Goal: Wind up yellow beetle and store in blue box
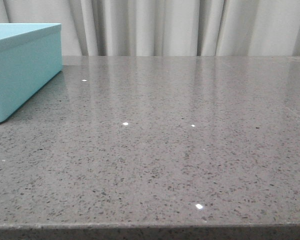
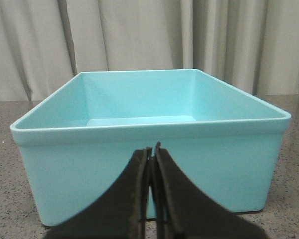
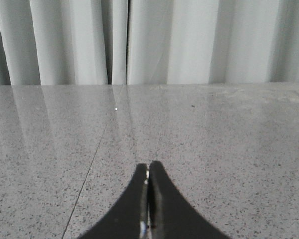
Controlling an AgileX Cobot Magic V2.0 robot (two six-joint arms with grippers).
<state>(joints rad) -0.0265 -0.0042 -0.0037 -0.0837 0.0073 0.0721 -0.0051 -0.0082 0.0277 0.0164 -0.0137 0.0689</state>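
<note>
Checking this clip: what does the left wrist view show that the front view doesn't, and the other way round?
Only the left wrist view shows the inside of the blue box, where no toy car is visible, and the left gripper, fingers pressed together in front of the box. Only the front view shows the wide stretch of grey table to the right of the box, with no car on it. Both show the box, the speckled table and the pale curtain behind.
</note>
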